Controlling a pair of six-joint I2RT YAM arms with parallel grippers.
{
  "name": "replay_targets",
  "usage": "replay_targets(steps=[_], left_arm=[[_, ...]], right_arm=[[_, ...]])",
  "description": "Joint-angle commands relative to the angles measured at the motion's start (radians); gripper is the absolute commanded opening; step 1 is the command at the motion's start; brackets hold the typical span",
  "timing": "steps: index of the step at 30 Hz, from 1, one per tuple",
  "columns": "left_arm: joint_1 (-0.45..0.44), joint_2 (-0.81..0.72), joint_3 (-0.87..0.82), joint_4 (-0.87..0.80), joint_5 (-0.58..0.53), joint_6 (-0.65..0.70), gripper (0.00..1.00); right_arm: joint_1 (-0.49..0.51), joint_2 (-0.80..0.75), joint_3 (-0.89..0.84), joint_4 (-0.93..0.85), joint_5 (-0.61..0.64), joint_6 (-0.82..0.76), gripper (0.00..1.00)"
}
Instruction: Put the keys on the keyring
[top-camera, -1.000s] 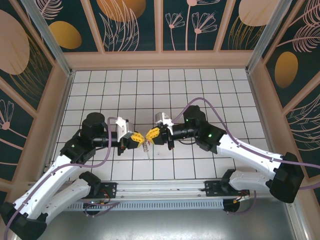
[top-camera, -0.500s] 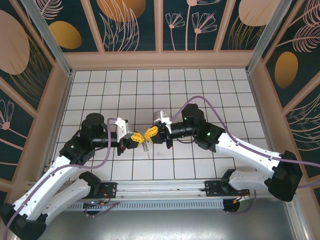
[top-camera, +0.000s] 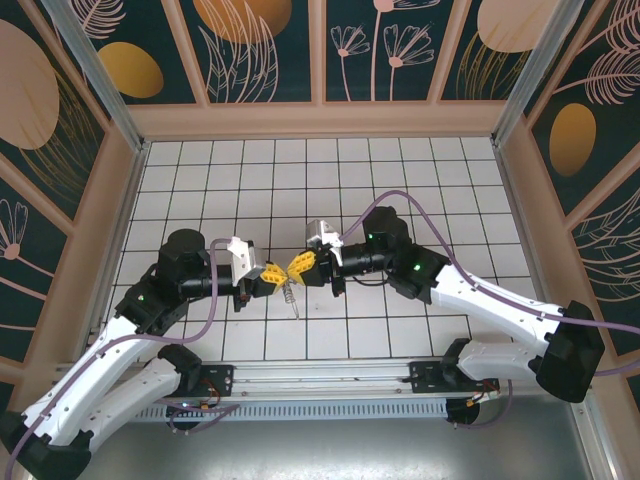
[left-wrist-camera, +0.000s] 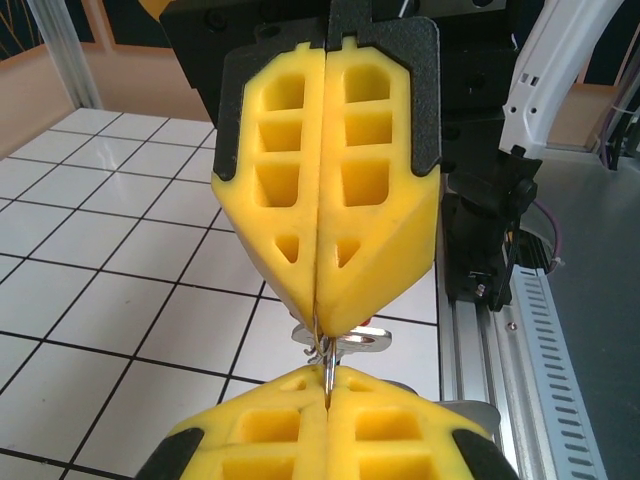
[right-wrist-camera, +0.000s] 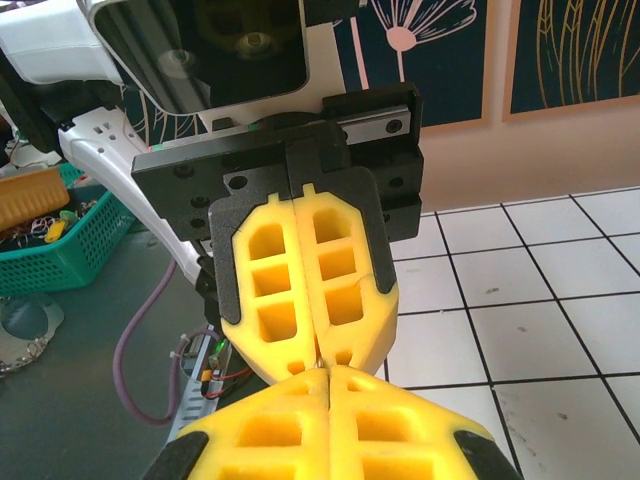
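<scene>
Watching both claws meet tip to tip above the middle of the surface (top-camera: 400, 180). The left claw (top-camera: 272, 279) and right claw (top-camera: 299, 268) are both pinched tight. A thin metal sliver runs between their tips, but I can't tell which piece each one grips. The keys (top-camera: 291, 297) dangle just below the meeting point. The keyring (left-wrist-camera: 365, 341) looks tucked behind the tips, with a red bit beside it.

Risks, my read:
- The edge-on pinch is shallow, so a twist could drop a key.
- The pads hide the ring gap, so misthreading is likely.
- Tips pressing together could bend the ring.

No brand, label or text readable.
</scene>
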Motion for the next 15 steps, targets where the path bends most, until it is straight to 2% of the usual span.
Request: replay_targets(steps=[1,15], left_arm=[[-0.003,-0.016,0.013,0.094,-0.019,0.015,0.0],[-0.003,-0.047,0.003,0.117,-0.054,0.006,0.0]], right_arm=[[0.005,0.009,0.019,-0.005,-0.015,0.021,0.0],[-0.022,0.019,0.01,-0.002,-0.022,0.067,0.0]])
